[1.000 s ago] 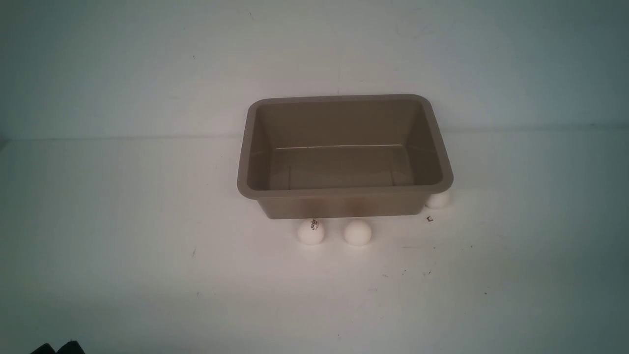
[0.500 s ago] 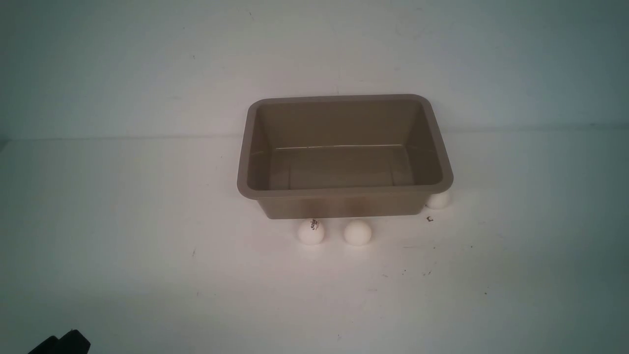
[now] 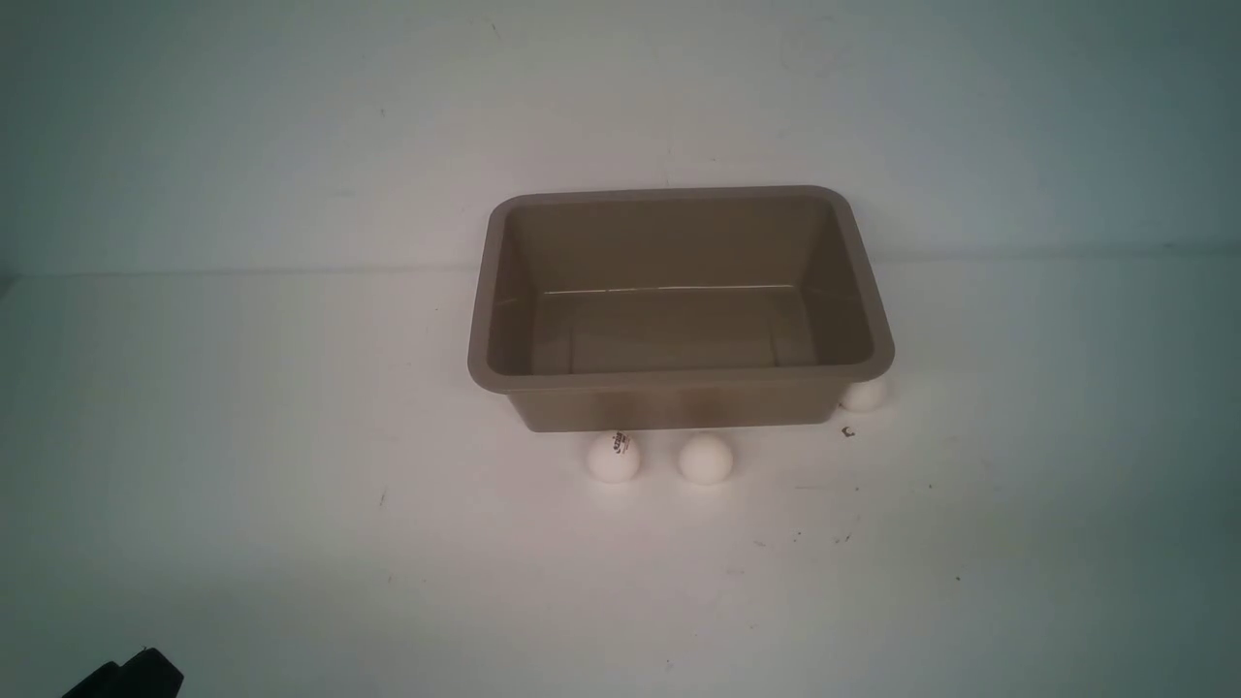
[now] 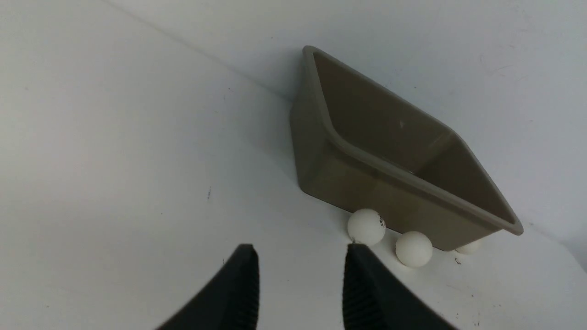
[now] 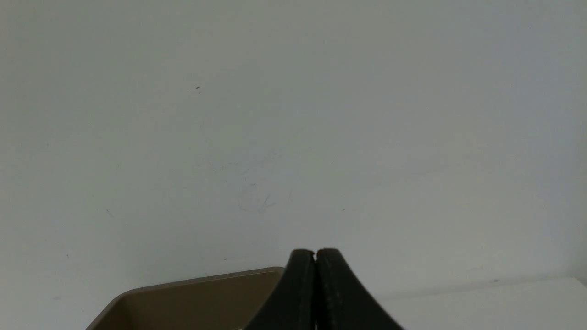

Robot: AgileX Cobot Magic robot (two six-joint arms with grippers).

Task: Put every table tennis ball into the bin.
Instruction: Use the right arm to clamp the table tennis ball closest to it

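Nearest the robot, the left arm (image 3: 126, 679) shows only as a dark tip at the table's (image 3: 291, 543) near left edge. Its wrist view shows the left jaws parted with a clear gap, holding nothing. The right jaws are pressed shut and empty, aimed over the bin at the wall behind.

Ahead of the left jaws and off to their right lies the logo ball (image 4: 366, 227), with the plain ball (image 4: 413, 248) just beside it on its right. Both rest on the table close against the bin's (image 3: 679, 381) near long wall. A third ball (image 3: 863, 395) sits half hidden at the bin's near right corner. A fourth cannot be seen.

The bin lies with its long axis left to right, and no ball shows inside. By my reckoning the logo ball comes first, and the left arm is the nearer.
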